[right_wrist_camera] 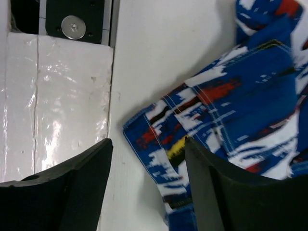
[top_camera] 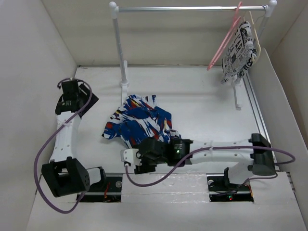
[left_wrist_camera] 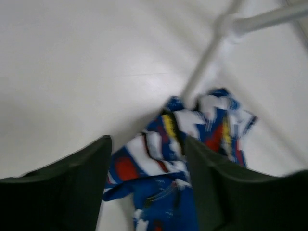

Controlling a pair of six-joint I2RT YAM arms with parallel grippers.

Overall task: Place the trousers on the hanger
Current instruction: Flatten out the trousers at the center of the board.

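1. While the soft bright blue trousers (top_camera: 137, 120), splashed with white, red, black and yellow, are lying crumpled in a heap on the white counter (top_camera: 202, 110), no part of the placing is showing as done.
2. The thin pink plastic hanger (top_camera: 225, 41) is hanging bare by its hook from the right end of the white metal rail (top_camera: 192, 8). It is sitting well apart from the trousers and carrying no cloth.
3. The right gripper (top_camera: 139, 156) is hovering over the near edge of the heap. In its wrist view its dark fingers (right_wrist_camera: 62, 192) are standing wide apart, framing a hemmed corner of the trousers and gripping nothing.
4. The left gripper (top_camera: 72, 89) is hovering at the far left of the counter, apart from the cloth. Its own fingers (left_wrist_camera: 62, 192) are likewise spreading wide and holding nothing.
5. Just beside the pink hanger, a white garment with black newspaper-like print (top_camera: 239, 50) is hanging on a cream-coloured hanger (top_camera: 255, 33), taking no part in the job.
6. By my judgement the whole task is lying ahead: closing on the trousers, lifting them clear, carrying them across to the rail and draping them over the pink hanger's lower bar.
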